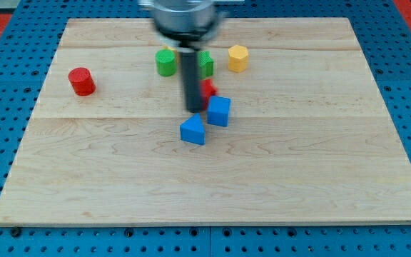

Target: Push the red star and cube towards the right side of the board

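Note:
My tip (193, 110) is at the lower end of the dark rod, near the board's middle. A red block (208, 88), mostly hidden behind the rod so its shape is unclear, sits just right of the rod. A blue cube (219, 111) lies right of the tip, close beside it. A second blue block (193, 131), wedge-like, lies just below the tip.
A red cylinder (82, 81) stands at the view's left. A green cylinder (165, 62) and a green block (205, 63) flank the rod near the top. A yellow hexagonal block (238, 58) lies to their right. The wooden board (320, 178) rests on a blue surface.

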